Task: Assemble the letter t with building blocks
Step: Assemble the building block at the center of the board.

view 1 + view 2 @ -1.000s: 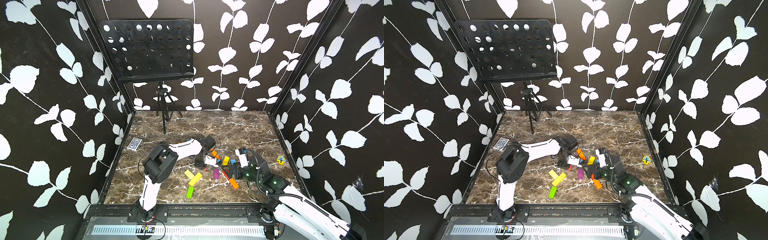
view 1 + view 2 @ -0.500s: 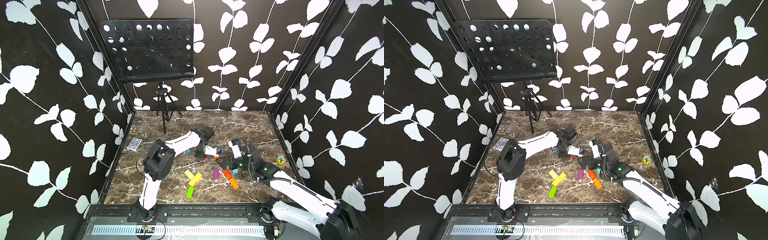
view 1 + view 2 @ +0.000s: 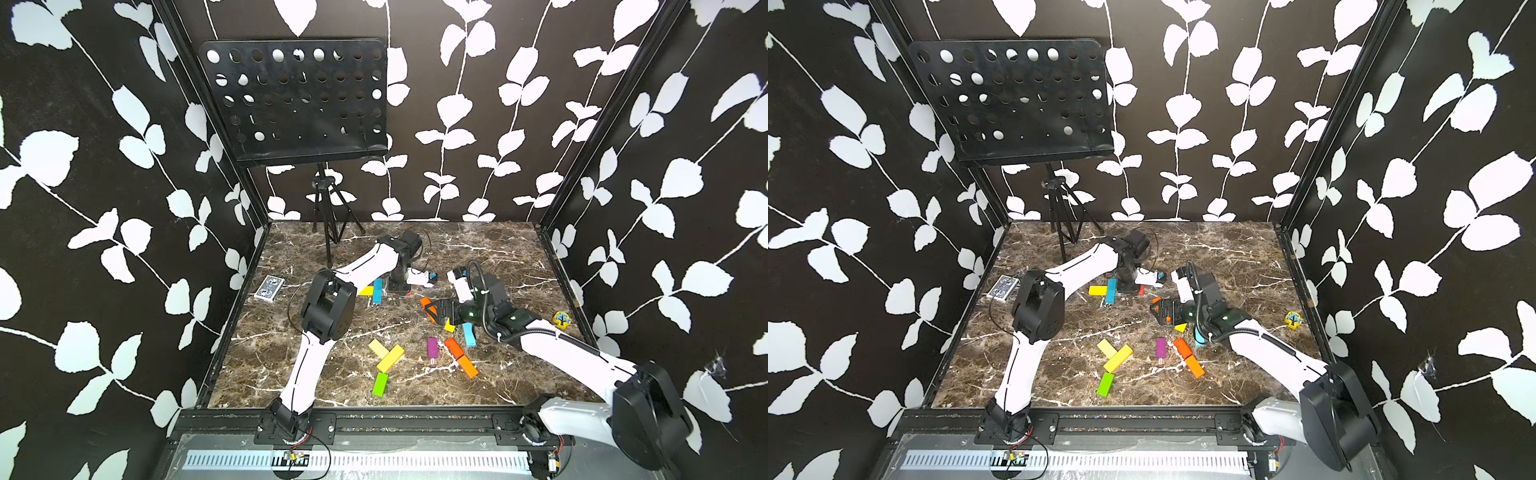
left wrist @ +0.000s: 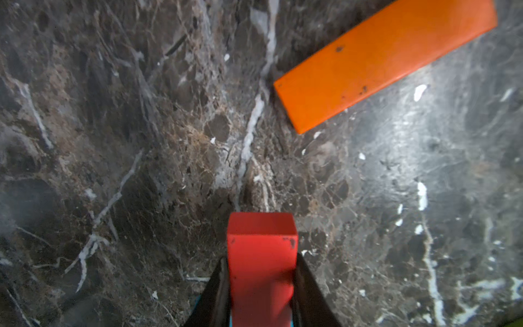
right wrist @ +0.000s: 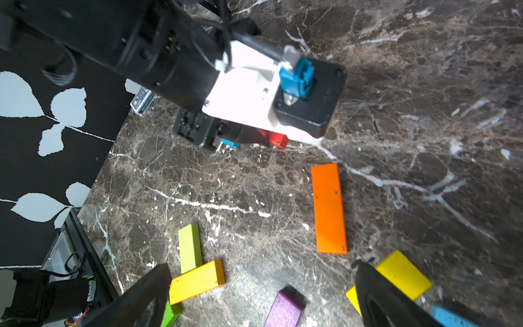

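My left gripper (image 4: 261,267) is shut on a red block (image 4: 261,254), whose end sticks out past the fingertips low over the marble. In a top view this gripper (image 3: 401,289) sits mid-table beside a cyan block (image 3: 377,290) and a yellow block (image 3: 366,291). An orange block (image 4: 382,65) lies flat beyond the red one. My right gripper (image 5: 261,283) is open and empty, hovering over the orange block (image 5: 328,208), a purple block (image 5: 284,310) and yellow blocks (image 5: 196,281). In a top view the right gripper (image 3: 436,309) is right of the left one.
More blocks lie near the front: pale yellow (image 3: 378,348), yellow (image 3: 390,358), lime green (image 3: 380,384), purple (image 3: 432,347), red-orange (image 3: 454,348), orange (image 3: 467,366), cyan (image 3: 468,334). A card box (image 3: 269,288) lies at the left, a yellow token (image 3: 561,320) at the right, a music stand (image 3: 326,232) at the back.
The left gripper has carried the red block back. The right arm has reached from the front right toward the middle, its jaws staying open.
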Available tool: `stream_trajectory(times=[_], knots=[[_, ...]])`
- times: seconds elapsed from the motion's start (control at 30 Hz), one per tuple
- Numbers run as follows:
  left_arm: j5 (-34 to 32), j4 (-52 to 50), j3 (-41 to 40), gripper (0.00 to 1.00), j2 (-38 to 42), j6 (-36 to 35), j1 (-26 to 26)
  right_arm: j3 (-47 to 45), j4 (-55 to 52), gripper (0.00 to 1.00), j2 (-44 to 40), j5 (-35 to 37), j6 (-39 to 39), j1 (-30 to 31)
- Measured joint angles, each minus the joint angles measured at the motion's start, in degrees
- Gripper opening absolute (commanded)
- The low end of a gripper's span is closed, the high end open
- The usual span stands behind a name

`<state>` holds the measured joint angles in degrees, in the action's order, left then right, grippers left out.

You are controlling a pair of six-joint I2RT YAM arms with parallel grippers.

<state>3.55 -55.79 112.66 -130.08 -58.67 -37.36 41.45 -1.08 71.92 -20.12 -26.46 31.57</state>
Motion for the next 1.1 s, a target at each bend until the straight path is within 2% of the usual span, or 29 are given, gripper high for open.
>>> stream_trajectory(times=[0.43,1.1], knots=[[0.24,-1.18,0.98,0.27,-1.18,-1.01,2.08,2.45,3.58,0.99,5.57,-2.29,-0.04,-0.63],[0.50,-1.14,0.96,0.27,-3.52,-1.14,3.78,2.45,3.85,0.99,5.92,-2.91,-0.09,-0.96]])
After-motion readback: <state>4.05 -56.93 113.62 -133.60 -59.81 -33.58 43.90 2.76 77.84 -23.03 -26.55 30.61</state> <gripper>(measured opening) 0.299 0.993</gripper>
